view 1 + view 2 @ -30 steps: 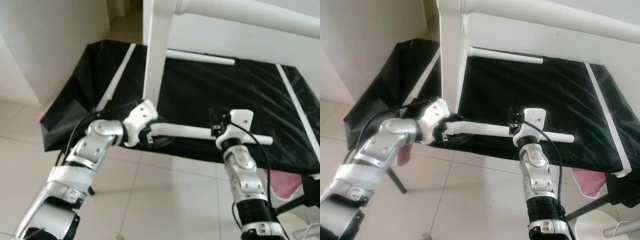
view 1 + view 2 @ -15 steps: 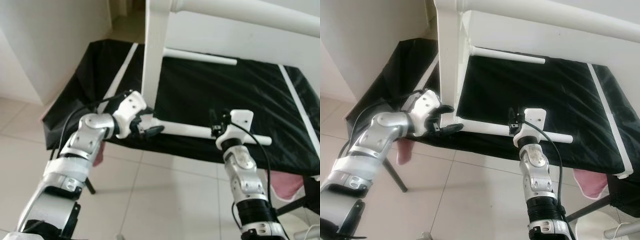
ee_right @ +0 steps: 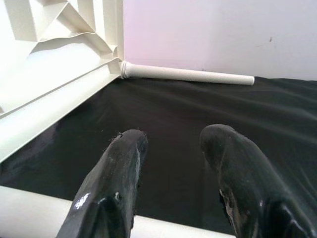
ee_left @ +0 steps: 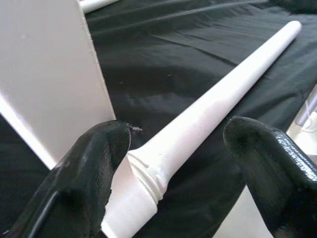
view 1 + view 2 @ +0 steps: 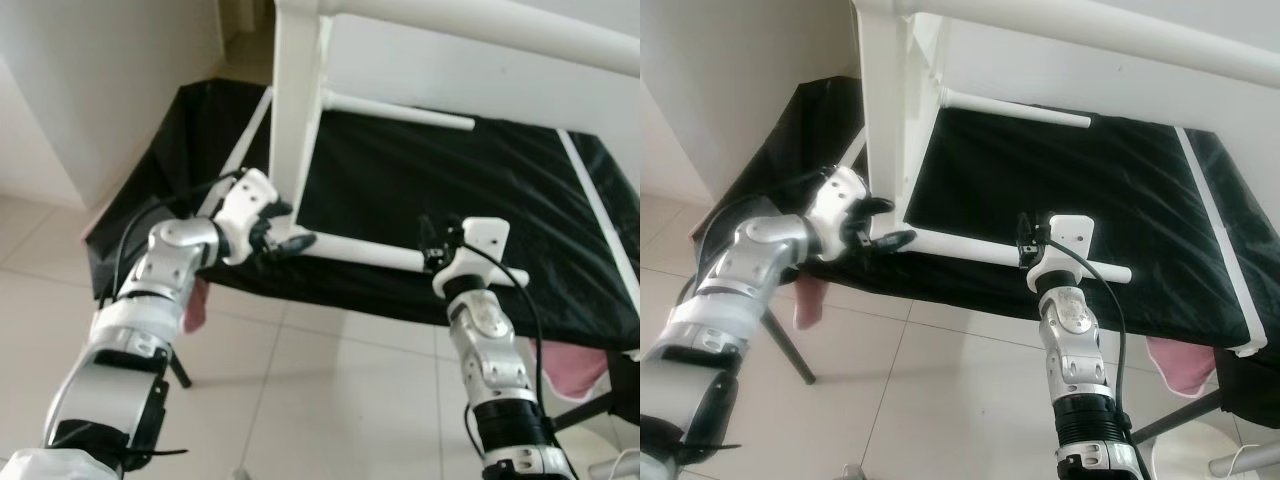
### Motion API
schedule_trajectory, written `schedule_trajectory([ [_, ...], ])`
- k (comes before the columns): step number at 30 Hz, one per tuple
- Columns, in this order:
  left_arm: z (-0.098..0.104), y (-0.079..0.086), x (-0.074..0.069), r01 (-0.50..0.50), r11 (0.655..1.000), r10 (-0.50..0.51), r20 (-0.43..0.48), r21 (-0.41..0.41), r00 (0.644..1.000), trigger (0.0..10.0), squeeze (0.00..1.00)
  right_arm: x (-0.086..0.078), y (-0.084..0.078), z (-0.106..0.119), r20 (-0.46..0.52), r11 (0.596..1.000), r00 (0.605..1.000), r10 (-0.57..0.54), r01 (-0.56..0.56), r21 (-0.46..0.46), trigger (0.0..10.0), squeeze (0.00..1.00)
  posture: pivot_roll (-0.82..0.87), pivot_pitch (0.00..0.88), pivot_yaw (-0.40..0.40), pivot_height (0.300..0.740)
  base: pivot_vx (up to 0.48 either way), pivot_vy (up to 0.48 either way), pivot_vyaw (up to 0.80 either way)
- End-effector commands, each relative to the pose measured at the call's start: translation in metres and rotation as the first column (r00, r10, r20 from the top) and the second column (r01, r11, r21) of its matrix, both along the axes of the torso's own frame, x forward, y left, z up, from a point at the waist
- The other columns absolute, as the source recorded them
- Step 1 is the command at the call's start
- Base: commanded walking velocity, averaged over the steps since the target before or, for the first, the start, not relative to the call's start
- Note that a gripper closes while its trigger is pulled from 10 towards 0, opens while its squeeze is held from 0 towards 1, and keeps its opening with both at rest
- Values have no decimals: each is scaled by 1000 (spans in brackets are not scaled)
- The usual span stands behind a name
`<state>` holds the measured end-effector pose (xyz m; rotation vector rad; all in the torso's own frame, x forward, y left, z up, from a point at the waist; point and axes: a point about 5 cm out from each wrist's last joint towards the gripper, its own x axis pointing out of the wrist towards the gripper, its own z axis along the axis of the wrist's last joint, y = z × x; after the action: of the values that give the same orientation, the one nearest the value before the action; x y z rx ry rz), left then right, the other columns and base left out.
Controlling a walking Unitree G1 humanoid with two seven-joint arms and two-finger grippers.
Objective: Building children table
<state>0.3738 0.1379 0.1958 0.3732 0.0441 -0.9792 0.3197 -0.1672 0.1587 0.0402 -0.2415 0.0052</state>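
Black-draped tabletop point(image 5: 480, 180): left gripper point(image 5: 283, 236), fingers released, straddles the white tapered plastic leg point(image 5: 365, 251) at its socket; right gripper point(image 3: 173, 163) released above it. Next, likely the frame shifts further left with the leg attached.

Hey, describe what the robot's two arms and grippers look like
Both arms are jointed silver metal segments with black bands and black cables looping along them. Each wrist ends in a white block. The left gripper and right gripper each have two long, rounded, glossy black fingers.
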Motion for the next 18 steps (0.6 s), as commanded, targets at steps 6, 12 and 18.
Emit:
schedule_trajectory([
  [6, 9, 28, 17, -441, 894, 448, 134, -80, 884, 10000, 0, -4, -8, -6, -29, 1000, 999, -26, 26, 6, 10000, 0, 27, 78, -33, 740, 0, 0, 0],
  [12, 12, 29, 0, -311, 937, 330, 115, -158, 937, 10000, 0, -7, -10, -7, -36, 999, 998, -45, 45, -6, 10000, 0, 28, 87, -35, 740, 0, 0, 0],
  [18, 24, 40, -15, -258, 903, 300, 74, -343, 951, 10000, 0, -7, -14, -9, -44, 998, 997, -64, 64, -9, 10000, 0, 34, 90, -43, 740, 0, 0, 0],
])
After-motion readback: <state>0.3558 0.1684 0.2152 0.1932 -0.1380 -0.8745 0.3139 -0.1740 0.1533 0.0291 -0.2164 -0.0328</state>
